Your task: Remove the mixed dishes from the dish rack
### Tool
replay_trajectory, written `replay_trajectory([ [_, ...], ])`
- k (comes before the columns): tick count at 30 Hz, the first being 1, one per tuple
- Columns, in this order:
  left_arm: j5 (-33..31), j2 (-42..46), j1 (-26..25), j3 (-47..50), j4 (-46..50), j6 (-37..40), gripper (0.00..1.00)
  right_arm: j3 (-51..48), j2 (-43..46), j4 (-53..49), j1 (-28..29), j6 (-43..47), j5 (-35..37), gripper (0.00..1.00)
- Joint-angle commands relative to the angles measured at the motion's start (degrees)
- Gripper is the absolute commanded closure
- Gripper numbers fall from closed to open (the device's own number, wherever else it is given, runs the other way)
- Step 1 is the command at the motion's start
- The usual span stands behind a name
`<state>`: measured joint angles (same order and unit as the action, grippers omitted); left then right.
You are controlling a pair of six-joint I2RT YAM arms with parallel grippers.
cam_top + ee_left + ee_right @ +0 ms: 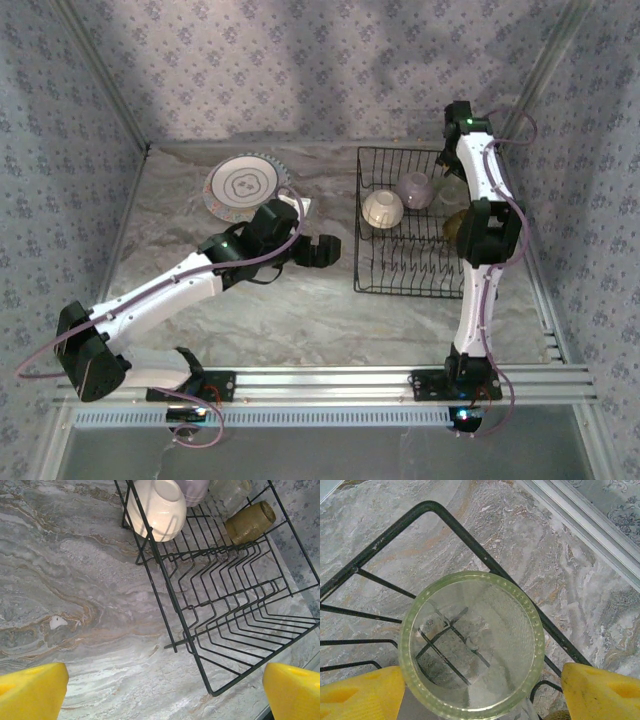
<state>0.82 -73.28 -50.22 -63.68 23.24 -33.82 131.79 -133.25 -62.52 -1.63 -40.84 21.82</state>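
Right gripper (480,695), fingers apart, straddles clear glass tumbler (472,645) in dish rack (455,531) corner: rigid, slick, breakable, likely light; pinch gently across base. Left gripper (165,690) spread wide.

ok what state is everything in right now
dish rack, standing on table, four items inside
plate, flat on table, outside rack
cream bowl, tipped over in rack
lilac bowl, upside down in rack
brown cup, upside down in rack
glass, upside down, empty, in rack corner
left tool, open, empty
right tool, open, straddling glass
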Motion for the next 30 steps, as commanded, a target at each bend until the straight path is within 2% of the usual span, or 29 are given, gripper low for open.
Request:
replay_trajectory([
  [1, 1.11, 1.64, 0.61, 0.05, -1.1, 1.04, 0.01, 1.32, -1.7, -0.02, -0.3, -0.99, 0.36, 0.14],
  [5, 1.1, 1.65, 0.9, 0.23, -1.01, 1.05, 0.01, 0.66, -1.67, 0.88, -0.31, -1.3, -0.99, 0.16],
  [9, 1.18, 1.69, 1.0, 0.49, -1.1, 0.96, 0.01, -0.41, -1.21, 2.84, -0.17, -1.13, -1.66, 0.23],
  [13, 1.2, 1.64, 1.26, 0.42, -1.19, 0.95, 0.01, -0.95, -0.6, 3.75, -0.13, -1.08, -1.44, 0.24],
  [16, 1.29, 1.67, 1.43, 0.22, -1.19, 1.13, 0.01, -1.85, 0.04, 5.03, -0.35, -0.53, -1.89, 0.29],
  [20, 1.37, 1.92, 1.53, 0.14, -1.15, 1.3, 0.01, -2.54, 0.5, 5.48, -0.57, 0.15, -1.64, 0.3],
  [30, 1.11, 2.98, 1.77, 0.53, -0.92, 1.39, 0.01, -3.63, 1.03, 6.02, -0.88, 1.12, -2.78, 0.44],
])
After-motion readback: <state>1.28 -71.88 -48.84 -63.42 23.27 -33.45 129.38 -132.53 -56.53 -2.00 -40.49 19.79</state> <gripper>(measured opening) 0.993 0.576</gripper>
